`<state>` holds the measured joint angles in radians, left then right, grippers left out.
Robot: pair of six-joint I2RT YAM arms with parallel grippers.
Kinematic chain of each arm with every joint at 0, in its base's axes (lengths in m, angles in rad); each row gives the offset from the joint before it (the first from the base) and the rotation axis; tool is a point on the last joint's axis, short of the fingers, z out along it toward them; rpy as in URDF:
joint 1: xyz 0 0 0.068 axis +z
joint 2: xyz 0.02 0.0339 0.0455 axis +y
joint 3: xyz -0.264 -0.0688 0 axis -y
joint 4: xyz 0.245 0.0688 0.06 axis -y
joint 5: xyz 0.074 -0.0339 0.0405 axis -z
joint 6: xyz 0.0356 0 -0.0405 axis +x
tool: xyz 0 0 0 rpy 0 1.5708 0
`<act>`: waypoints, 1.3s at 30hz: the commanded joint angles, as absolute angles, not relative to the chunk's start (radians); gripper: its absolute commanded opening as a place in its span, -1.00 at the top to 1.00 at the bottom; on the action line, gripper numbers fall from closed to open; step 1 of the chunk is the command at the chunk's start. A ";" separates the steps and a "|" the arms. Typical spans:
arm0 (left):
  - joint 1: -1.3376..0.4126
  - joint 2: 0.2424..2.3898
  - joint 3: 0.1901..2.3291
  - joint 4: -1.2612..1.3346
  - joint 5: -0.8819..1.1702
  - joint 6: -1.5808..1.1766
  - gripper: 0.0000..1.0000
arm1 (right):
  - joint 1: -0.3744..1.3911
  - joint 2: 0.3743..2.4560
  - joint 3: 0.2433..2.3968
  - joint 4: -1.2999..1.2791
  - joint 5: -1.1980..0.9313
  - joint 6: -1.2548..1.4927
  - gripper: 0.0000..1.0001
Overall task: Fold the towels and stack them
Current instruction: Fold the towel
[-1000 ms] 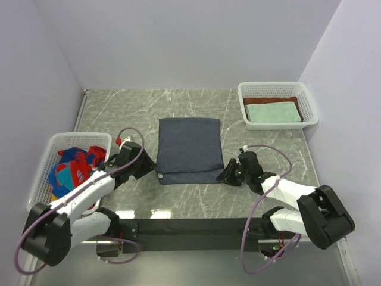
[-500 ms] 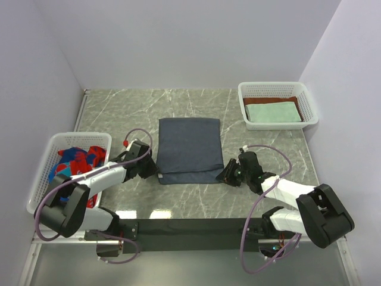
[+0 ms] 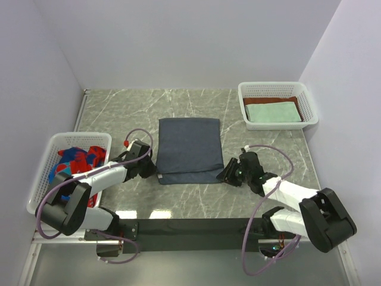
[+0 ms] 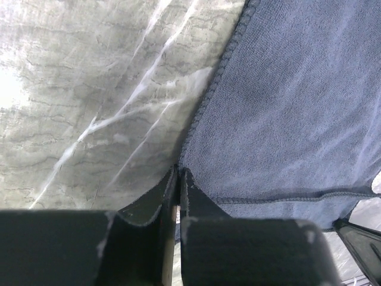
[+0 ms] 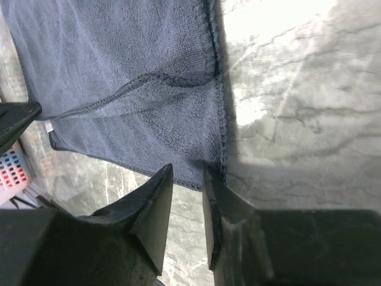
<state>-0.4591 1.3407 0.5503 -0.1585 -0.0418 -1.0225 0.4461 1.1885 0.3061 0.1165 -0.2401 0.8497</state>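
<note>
Table point(image 3: 119, 113) of grey marble carries the slate-blue towel point(image 3: 189, 146) at its middle, already doubled over, its top layer stopping just short of the near hem. The left arm point(image 3: 101, 174) has come down a little over the last second at the towel's near-left corner. The right arm has barely shifted from the near-right corner. I'd judge both near corners are being taken for the next fold, with the patterned towels point(image 3: 74, 164) still waiting in that basket. The mint-green towel point(image 3: 272, 112) lies in the far-right basket point(image 3: 277, 87).

The left claw point(image 4: 178, 176) has drawn almost together, its tips pinching the towel's side hem at the corner. The right claw point(image 5: 187, 173) stands part-spread, its fingers point(image 5: 156, 196) astride the near-right corner without yet squeezing it.
</note>
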 commanded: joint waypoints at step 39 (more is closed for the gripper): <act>-0.486 1.232 0.560 -0.126 -0.038 -0.948 0.87 | 0.508 1.479 0.940 -0.380 0.120 0.859 0.09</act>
